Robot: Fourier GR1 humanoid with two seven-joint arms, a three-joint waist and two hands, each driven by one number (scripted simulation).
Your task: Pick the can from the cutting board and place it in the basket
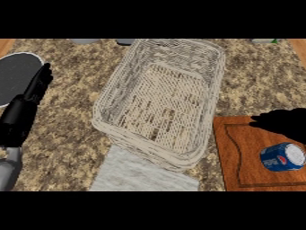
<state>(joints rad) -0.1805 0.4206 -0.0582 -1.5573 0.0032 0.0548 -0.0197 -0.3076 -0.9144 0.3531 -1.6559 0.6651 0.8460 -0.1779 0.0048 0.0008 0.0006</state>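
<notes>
One can [283, 157] on cutting board [238, 152], one basket [160, 101], right hand [294, 123] above, fingers relaxed, left hand [37, 85] straight.

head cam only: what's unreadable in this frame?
- Right hand: cut off by the right edge; finger pose unreadable, contact with the can unclear.
- Cutting board: right part runs past the edge, partly under the hand.
- Grey and green objects behind the basket: cut off at the top.

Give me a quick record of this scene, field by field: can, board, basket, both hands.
can: blue can standing upright on the board
cutting board: brown, at the basket's right
basket: woven, nothing in it
right hand: above the can, not holding it
left hand: open, resting at left, near a dark plate
</notes>
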